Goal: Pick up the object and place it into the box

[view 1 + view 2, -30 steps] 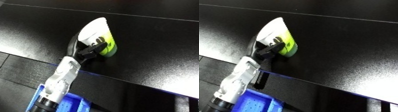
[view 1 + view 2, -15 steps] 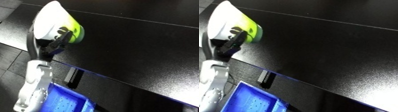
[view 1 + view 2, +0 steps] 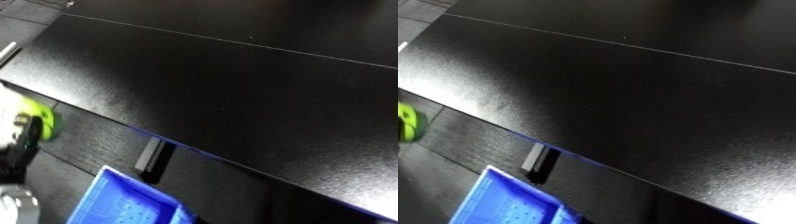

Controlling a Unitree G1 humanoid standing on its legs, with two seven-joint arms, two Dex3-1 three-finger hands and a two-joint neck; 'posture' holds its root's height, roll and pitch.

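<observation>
Lime-green and white object (image 3: 27, 120) sits at the 9 o'clock edge of the left eye view, mostly cut off by the frame. The left hand (image 3: 27, 142) is black and blurred just under it, with a bit of silver forearm (image 3: 13, 205) at 8 o'clock. It looks wrapped round the object, but I can't tell the finger state for sure. The right hand isn't in view.

Step in hand, as I read it: carrying the object over to the bin and dropping it. The object is off the table, over the dark floor, up and left of the bin.

Blue bin (image 3: 120, 205) is at 7 o'clock; only its upper corner and perforated floor show. To do this well, bring the object toward 6 o'clock until it is fully inside the near rim, lower it, then open. Releasing now would likely put it on the floor.

Edges: the black table (image 3: 249, 85) fills the view from 11 to 4 o'clock. Its front edge runs diagonally from 9 down to 5, and a dark bracket (image 3: 540, 162) hangs just below it, near the bin's top corner. Risk is clipping that bracket or the table lip on the swing.

Open room: the floor strip between table edge and bin is narrow. Best clearance is from the left side, over the bin.
</observation>
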